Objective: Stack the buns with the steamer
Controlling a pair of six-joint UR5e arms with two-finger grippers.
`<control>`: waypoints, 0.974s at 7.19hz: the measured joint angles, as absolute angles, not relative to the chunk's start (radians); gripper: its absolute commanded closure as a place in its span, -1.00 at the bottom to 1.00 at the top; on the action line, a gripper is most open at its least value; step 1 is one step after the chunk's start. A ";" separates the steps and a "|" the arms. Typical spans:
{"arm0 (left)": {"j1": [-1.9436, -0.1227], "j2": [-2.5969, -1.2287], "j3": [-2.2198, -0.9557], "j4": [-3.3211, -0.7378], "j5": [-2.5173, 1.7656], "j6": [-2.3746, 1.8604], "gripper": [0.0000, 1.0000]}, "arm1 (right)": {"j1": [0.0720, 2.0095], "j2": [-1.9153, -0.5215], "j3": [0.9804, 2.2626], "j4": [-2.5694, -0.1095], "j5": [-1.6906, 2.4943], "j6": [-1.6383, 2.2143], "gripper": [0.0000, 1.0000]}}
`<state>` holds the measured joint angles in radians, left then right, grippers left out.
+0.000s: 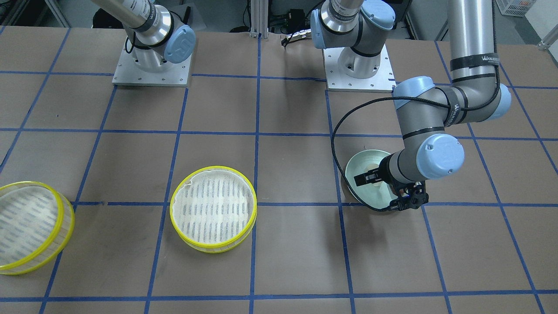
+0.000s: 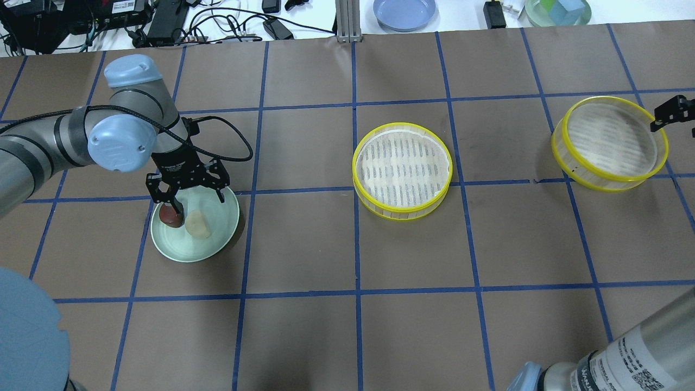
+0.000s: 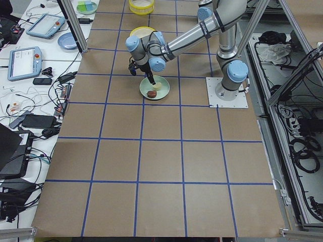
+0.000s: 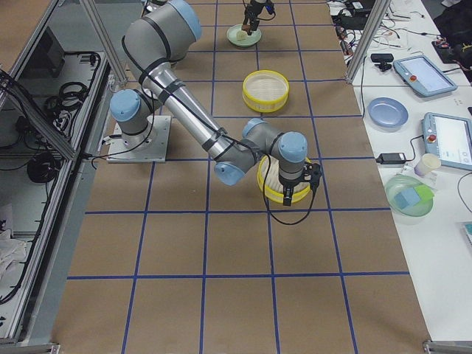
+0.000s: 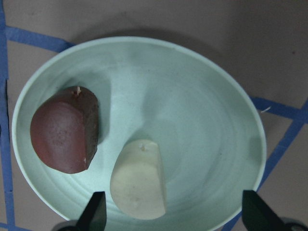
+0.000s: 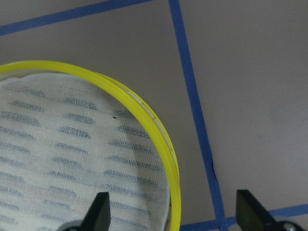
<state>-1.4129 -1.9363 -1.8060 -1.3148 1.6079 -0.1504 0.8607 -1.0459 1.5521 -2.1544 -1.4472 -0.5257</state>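
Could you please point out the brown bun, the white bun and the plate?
brown bun [image 5: 65, 130], left wrist view, its top.
white bun [image 5: 138, 180], left wrist view, its top.
plate [image 5: 207, 139], left wrist view, bare inside.

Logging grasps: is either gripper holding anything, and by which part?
Nothing held: left gripper open over the buns, right gripper open over a steamer tier.

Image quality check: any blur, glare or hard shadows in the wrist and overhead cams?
Left wrist: brown bun, white bun and plate sharp, shadows soft; left fingertips at the bottom edge blurred. Right wrist: steamer cloth weave crisp, right fingertips blurred. Overhead: even light, no glare; blue joint cap bottom-left looks soft.
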 measured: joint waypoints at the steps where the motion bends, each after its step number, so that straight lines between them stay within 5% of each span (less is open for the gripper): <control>1: -1.413 -1.953 -1.807 -1.321 1.609 -0.165 -0.95 | 0.861 -1.034 1.553 -2.157 -1.440 -0.563 -0.74; 3: -1.412 -1.972 -1.806 -1.338 1.613 -0.173 -0.95 | 0.861 -1.008 1.554 -2.161 -1.438 -0.663 -0.67; 5: -1.404 -1.977 -1.806 -1.368 1.649 -0.176 -0.94 | 0.861 -0.994 1.554 -2.154 -1.443 -0.713 0.42; 6: -1.397 -1.979 -1.805 -1.387 1.656 -0.178 -0.54 | 0.861 -0.994 1.553 -2.151 -1.448 -0.736 0.82; 7: -1.393 -1.983 -1.805 -1.393 1.655 -0.179 0.11 | 0.861 -0.995 1.551 -2.150 -1.452 -0.757 1.00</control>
<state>-1.3931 -1.9833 -1.8050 -1.3929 1.6547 -0.1794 0.8606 -0.9950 1.5509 -2.1497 -1.4517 -0.7569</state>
